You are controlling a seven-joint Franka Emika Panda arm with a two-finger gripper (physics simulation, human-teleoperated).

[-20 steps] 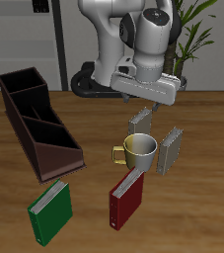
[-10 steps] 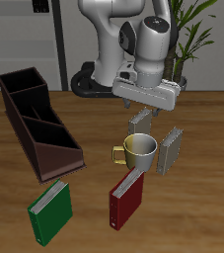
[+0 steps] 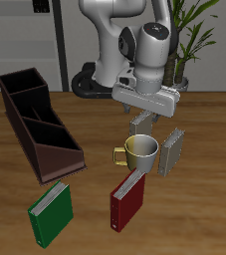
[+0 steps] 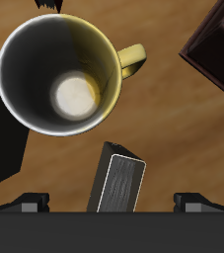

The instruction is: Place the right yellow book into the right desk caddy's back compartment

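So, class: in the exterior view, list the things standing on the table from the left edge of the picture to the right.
Desk caddy → green book → red book → mug → back yellow book → right yellow book.

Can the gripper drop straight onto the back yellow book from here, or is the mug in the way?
Probably yes. The gripper hangs directly above the back yellow book, fingers either side of it, open. The mug stands close beside the book but apart from it, so clearance looks tight yet free.
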